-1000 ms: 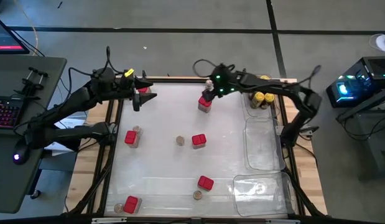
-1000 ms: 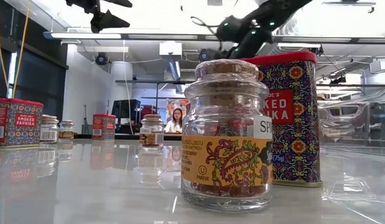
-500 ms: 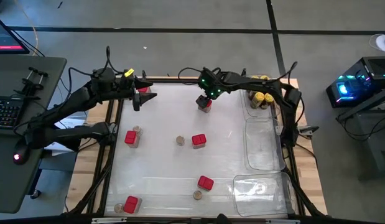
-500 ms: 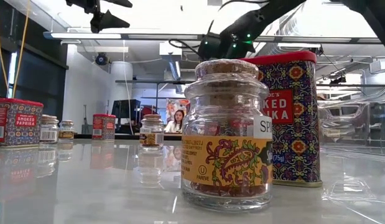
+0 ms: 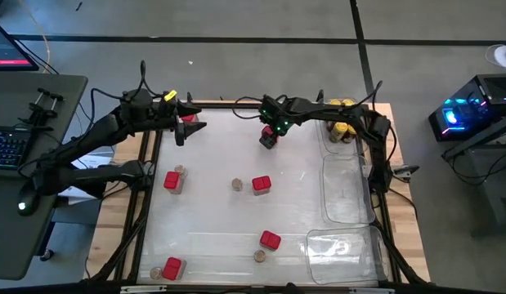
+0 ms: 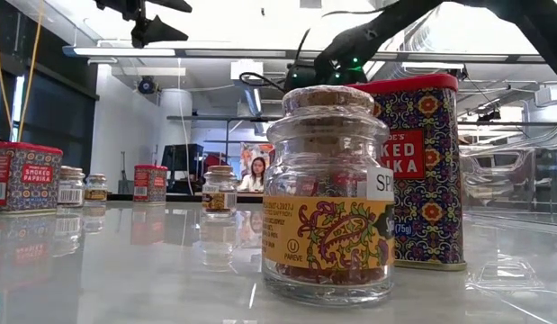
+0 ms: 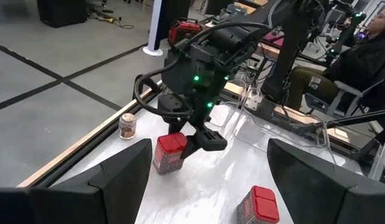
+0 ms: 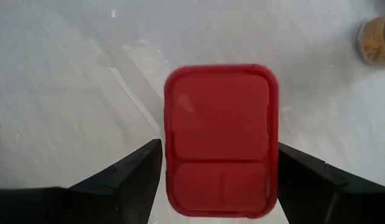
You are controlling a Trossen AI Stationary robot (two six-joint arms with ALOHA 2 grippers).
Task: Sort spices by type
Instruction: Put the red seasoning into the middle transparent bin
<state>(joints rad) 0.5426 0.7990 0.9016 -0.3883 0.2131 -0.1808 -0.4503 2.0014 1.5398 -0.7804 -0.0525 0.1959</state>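
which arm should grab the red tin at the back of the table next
The right. Its gripper already hangs directly over that red tin, open fingers straddling both sides. The left gripper hovers open at the far left corner, well off from the tin.

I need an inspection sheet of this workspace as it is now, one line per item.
Surface: white table, glossy.
Job's things: red tins and cork-topped jars scattered; yellow-lidded jars in the far right tray.
Clutter: clear plastic trays on the right.
Grippers: right gripper over a red tin, jaws open at its sides; left gripper open, far left.
Cables: on both arms.
Surroundings: keyboard, a person beyond.
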